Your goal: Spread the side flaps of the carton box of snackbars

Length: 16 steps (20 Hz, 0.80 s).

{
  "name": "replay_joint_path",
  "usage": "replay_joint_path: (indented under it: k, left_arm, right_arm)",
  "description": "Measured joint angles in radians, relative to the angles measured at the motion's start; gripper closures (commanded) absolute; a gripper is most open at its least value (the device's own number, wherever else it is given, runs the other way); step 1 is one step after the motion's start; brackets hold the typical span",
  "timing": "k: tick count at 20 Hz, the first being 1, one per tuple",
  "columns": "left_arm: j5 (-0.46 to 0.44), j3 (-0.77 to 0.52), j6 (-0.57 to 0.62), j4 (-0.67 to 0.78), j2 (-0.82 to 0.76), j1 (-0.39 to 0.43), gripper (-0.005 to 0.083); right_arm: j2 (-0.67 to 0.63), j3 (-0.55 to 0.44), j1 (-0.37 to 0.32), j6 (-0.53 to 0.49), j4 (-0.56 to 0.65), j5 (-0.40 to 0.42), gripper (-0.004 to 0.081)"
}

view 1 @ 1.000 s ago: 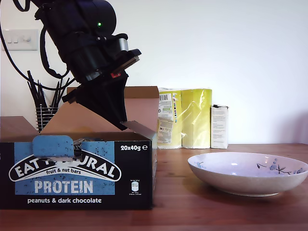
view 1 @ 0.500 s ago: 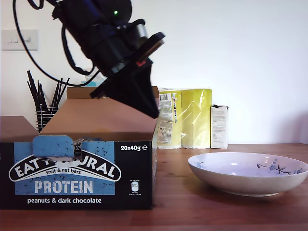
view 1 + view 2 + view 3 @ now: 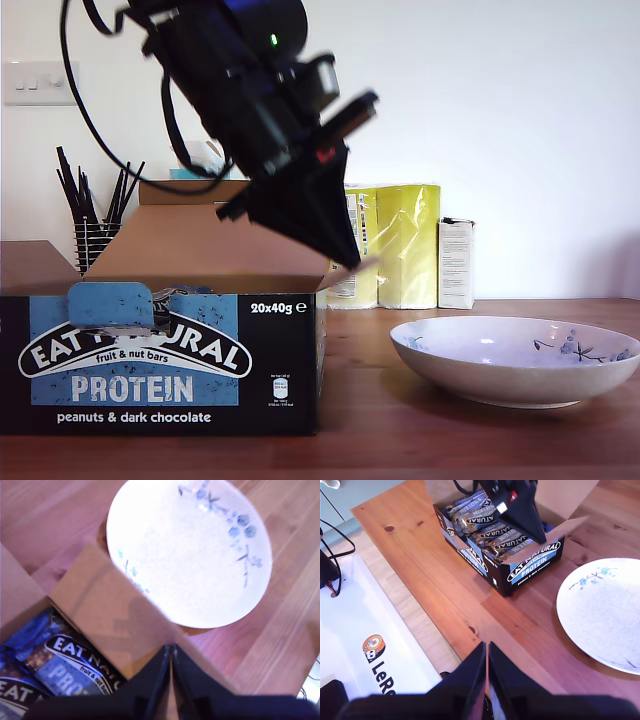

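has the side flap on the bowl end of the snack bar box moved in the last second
Yes. The side flap has swung outward and down toward the bowl, pushed by my first tool, which has travelled from over the box toward the exterior view's right.

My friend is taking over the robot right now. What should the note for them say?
My first gripper is shut with nothing in it, tips pressing the side flap on the bowl's side of the carton box. That flap is spread outward toward the bowl, brown face up.
My second gripper is shut, empty, and hangs above bare table, away from the box.
The bars inside are uncovered.
Left: lift my first gripper off. The opposite short end's flap shows only partly, so check it and spread it if it is not fully out.
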Motion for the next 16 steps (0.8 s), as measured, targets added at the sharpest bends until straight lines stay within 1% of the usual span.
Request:
replay_joint_path:
  k: [2,8,11,16]
  left_arm:
    - [0.0,0.0,0.0,0.013,0.03,-0.009,0.0793]
    - [-0.003,0.0,0.0,0.027,0.052,-0.041,0.0793]
    - [-0.001,0.0,0.001,0.029,0.077,-0.042,0.0793]
    - [0.007,0.0,0.023,0.032,0.069,-0.042,0.0793]
  right_arm:
    - [0.0,0.0,0.0,0.0,-0.002,0.0,0.0783]
    - [0.0,0.0,0.0,-0.011,-0.006,0.003,0.0783]
    - [0.0,0.0,0.0,-0.011,-0.006,0.003,0.0783]
    - [0.0,0.0,0.0,-0.011,0.008,0.003,0.0783]
